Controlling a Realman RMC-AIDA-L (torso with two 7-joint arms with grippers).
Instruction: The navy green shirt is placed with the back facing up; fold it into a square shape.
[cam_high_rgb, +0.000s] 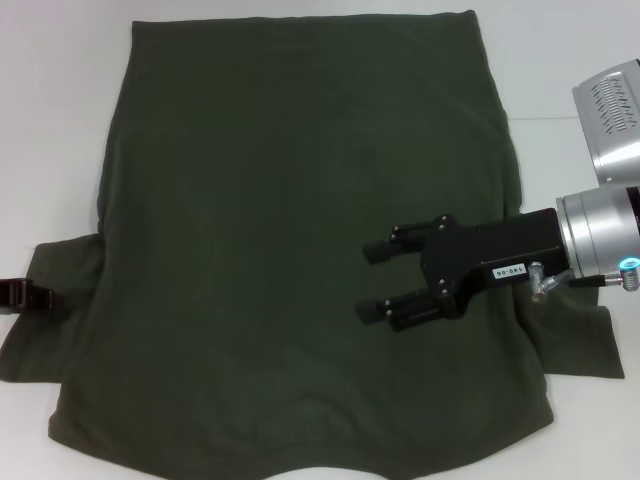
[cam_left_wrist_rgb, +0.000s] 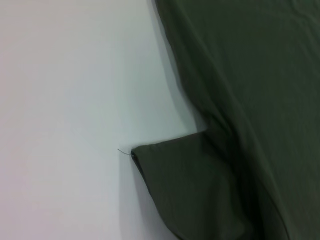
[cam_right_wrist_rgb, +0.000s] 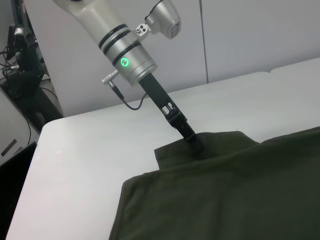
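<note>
Navy green shirt lies spread flat across the white table, plain side up, with no lettering showing. Its straight hem runs along the far edge, and the curved neckline sits at the near edge. Both short sleeves stick out sideways near the near end, one to the left and one to the right.

Right gripper hangs above the right half of the shirt's body, pointing left, coming in from the right edge on its black wrist and silver arm. Its two black fingers stand well apart with only bare cloth seen between them, and it has hold of nothing.

Left gripper sits at the far left, at the outer edge of the left sleeve. The right wrist view shows its black tip down on the sleeve's edge, touching the fabric, with the silver arm rising behind it. Whether its fingers are spread or pinched on the cloth I cannot tell. The left wrist view shows the shirt's side edge and the sleeve corner lying flat on the table.
</note>
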